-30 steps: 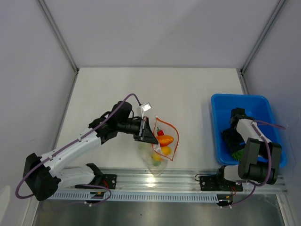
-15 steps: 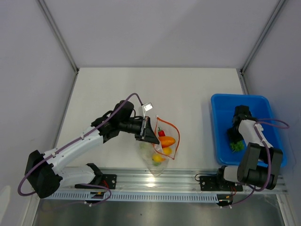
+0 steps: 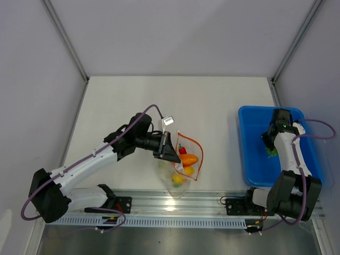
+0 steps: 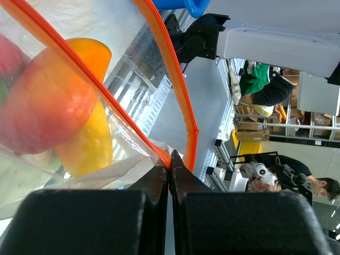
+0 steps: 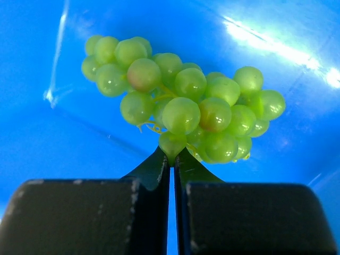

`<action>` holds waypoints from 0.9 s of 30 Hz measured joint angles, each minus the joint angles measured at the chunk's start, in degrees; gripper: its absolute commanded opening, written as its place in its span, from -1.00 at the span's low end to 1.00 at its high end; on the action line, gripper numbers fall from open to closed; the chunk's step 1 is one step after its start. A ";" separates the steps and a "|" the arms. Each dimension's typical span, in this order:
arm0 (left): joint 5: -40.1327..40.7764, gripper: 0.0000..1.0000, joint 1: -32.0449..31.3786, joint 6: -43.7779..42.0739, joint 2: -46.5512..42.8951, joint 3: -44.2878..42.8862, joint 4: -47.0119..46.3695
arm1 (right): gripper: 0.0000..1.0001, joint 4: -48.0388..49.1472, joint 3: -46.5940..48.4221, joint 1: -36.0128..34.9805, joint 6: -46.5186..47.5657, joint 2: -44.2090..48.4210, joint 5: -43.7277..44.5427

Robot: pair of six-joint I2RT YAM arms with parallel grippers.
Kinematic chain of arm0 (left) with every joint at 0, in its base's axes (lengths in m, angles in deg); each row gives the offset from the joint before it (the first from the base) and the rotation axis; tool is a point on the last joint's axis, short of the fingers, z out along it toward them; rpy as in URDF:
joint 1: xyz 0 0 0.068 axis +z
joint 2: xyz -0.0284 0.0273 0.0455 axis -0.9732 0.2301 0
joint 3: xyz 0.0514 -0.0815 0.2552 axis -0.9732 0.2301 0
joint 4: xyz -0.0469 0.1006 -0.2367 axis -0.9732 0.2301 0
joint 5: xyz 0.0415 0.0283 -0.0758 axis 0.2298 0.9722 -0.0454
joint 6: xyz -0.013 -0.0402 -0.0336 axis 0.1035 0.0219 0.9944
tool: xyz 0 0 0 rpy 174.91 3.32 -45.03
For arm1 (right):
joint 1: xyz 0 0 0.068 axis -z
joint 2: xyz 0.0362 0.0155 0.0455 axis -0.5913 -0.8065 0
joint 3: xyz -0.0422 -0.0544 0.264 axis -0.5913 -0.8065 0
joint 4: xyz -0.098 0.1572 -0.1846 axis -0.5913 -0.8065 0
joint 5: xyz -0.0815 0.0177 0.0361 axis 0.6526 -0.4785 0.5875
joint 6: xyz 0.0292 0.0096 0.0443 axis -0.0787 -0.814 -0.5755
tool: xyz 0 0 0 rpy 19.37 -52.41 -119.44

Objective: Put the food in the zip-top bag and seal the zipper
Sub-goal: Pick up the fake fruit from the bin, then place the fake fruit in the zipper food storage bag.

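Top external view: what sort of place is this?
Probably a lab robot cell: white table walled by plain panels, two arms bolted to an aluminium rail, toy grapes and a blue bin. The left wrist view shows shelving and people behind.

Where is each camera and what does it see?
Top: behind the arms, looking down at the table; both arms show.
Left wrist: on the left gripper, looking at the bag it pinches; its fingers show.
Right wrist: on the right gripper, looking into the bin at the grapes; its fingers show.
Shared: top and left wrist see the bag.
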 measured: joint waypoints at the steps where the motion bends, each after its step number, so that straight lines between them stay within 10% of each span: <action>1: -0.04 -0.99 0.00 -0.13 0.11 0.00 0.02 | -1.00 0.22 0.04 0.00 0.83 0.52 -0.59; 13: -0.02 -0.99 0.02 -0.13 0.13 0.02 -0.72 | -1.00 4.31 4.79 -4.09 12.04 12.28 -17.59; 27: 3.48 -0.99 0.04 0.70 -3.65 0.02 -0.22 | -1.00 3.34 16.70 -41.40 16.04 12.50 -33.51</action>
